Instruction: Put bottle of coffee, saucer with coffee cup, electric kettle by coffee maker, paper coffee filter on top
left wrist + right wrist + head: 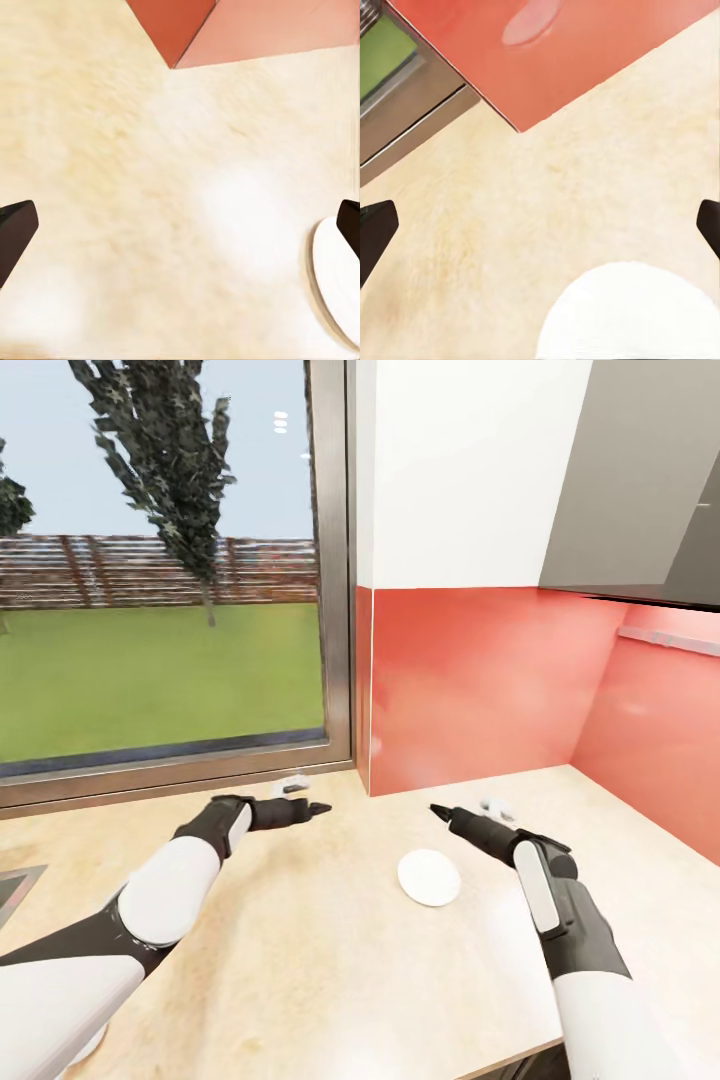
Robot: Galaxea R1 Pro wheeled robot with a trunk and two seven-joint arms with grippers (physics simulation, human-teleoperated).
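The head camera looks forward and down over the countertop toward the window and red backsplash. Both wrist cameras hover close above the countertop, sharing the saucer and backsplash corner.

Your left end effector ends in slim, pointed black fingers, and behind them a matte black wrist widens into a glossy white rounded forearm shell, then a dark elbow joint and another white segment. Your right end effector matches it: black tapered fingers, a black wrist behind, a white panel inset along the dark forearm, and white casing further back.
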